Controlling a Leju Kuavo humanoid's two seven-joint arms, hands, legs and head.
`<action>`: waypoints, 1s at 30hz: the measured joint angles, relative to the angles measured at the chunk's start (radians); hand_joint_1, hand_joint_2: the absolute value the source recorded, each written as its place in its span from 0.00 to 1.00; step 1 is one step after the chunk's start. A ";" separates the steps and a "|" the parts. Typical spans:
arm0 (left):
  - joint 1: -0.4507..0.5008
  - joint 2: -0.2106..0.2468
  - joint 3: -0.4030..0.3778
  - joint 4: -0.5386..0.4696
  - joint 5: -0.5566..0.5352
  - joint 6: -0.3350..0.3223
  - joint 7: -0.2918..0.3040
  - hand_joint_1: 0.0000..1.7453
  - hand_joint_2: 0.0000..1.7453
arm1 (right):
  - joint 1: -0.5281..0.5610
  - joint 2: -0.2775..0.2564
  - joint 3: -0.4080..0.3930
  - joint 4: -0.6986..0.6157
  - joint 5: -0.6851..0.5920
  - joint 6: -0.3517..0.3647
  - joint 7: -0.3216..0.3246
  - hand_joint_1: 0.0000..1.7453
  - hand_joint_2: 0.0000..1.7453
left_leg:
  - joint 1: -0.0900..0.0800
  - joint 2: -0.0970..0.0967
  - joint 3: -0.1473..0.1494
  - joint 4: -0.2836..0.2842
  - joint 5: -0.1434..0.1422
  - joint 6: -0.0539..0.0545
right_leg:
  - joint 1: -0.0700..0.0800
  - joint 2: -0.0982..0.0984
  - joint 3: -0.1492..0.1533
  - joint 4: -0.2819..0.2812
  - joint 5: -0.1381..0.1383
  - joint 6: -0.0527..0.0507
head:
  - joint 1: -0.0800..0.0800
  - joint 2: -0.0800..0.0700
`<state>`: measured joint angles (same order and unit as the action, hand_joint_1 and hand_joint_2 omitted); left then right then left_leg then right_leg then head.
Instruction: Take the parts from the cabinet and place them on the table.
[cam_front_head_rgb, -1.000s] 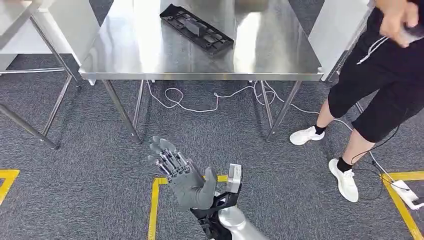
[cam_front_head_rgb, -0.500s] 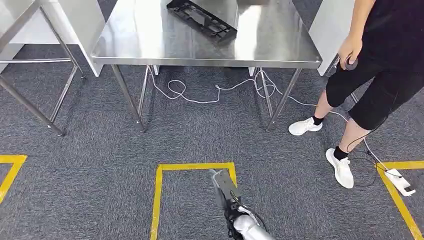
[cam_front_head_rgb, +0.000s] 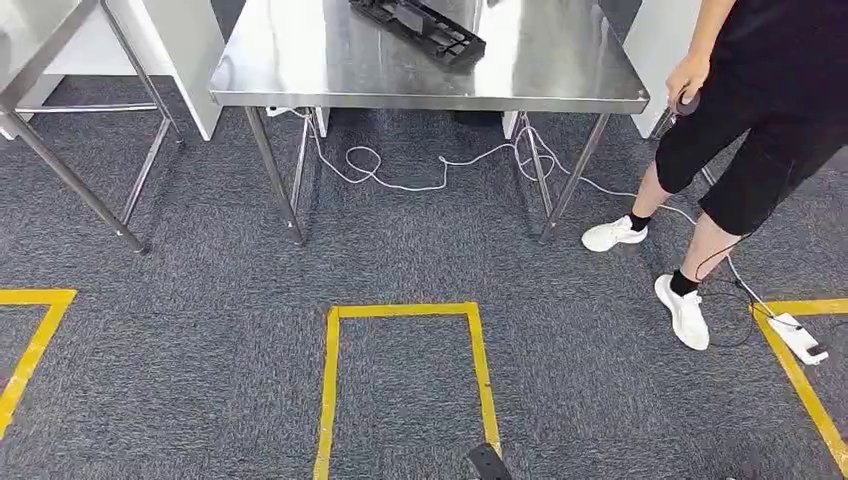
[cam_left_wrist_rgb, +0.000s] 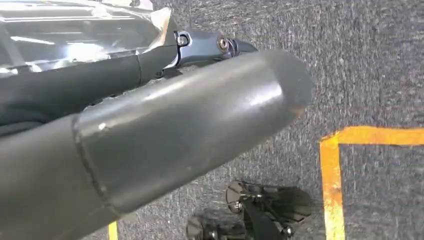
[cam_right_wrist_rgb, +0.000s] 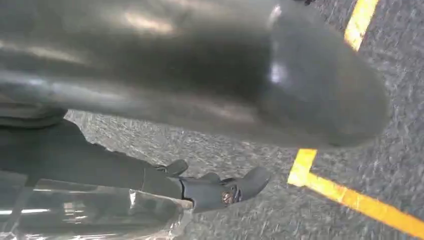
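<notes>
Carpet (cam_front_head_rgb: 200, 350), grey and coarse, covers the floor, marked with yellow tape (cam_front_head_rgb: 330, 390) in open squares. Beyond the nearest square stands a steel table (cam_front_head_rgb: 300, 60), its far part cut off by the frame edge. On it lies the part (cam_front_head_rgb: 420, 22), a flat black plastic piece with ribs and slots, also clipped at the frame edge, so its full shape is hard to make out. A second steel table (cam_front_head_rgb: 40, 40) shows just a corner and legs on the left. Under the main table a white cable (cam_front_head_rgb: 400, 175) loops across the carpet. On the right stands a person (cam_front_head_rgb: 740, 130) in black shorts and white shoes, visible from the torso down, one hand holding a small dark item too small to identify. A white power strip (cam_front_head_rgb: 800, 338) lies by the tape near their feet.

In the left wrist view the left hand (cam_left_wrist_rgb: 165, 130) appears as a thick grey thumb close to the lens with darker fingers behind it (partly under a shiny plastic cover); whether it is spread or curled cannot be told. The right hand (cam_right_wrist_rgb: 200, 75) is likewise a blurred grey mass with dark fingers beside it, its posture unclear.
</notes>
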<state>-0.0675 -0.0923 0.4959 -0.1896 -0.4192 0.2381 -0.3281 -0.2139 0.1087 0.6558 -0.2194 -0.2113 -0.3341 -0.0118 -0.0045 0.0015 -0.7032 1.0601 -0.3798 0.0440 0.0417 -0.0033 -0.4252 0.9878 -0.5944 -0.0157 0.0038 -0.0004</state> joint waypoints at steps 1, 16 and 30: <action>0.000 0.000 0.000 0.000 -0.001 -0.001 0.000 0.00 0.00 | 0.004 -0.001 -0.002 0.006 -0.002 -0.005 -0.001 0.00 0.00 | 0.006 0.002 0.001 -0.007 0.012 -0.006 | 0.001 0.001 -0.006 -0.005 0.008 -0.011 | 0.004 0.000; -0.002 0.013 -0.002 -0.001 0.000 0.023 -0.020 0.00 0.00 | 0.042 0.000 -0.004 0.029 0.016 -0.016 -0.027 0.00 0.00 | 0.043 -0.010 0.228 -0.029 -0.206 -0.060 | -0.021 -0.015 -0.215 0.046 0.187 0.021 | 0.009 0.000; 0.013 0.016 -0.001 0.000 0.000 0.031 -0.031 0.00 0.00 | 0.081 -0.008 0.026 0.033 0.069 -0.016 -0.062 0.00 0.00 | 0.022 0.005 0.143 -0.032 -0.107 -0.027 | -0.038 0.000 -0.081 0.014 0.073 0.050 | 0.016 0.000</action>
<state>-0.0548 -0.0767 0.4948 -0.1896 -0.4196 0.2686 -0.3594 -0.1332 0.1007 0.6813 -0.1862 -0.1427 -0.3506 -0.0740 0.0176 0.0061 -0.5604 1.0276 -0.4864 0.0175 0.0034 -0.0031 -0.5064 1.0016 -0.5211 0.0343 0.0194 -0.0004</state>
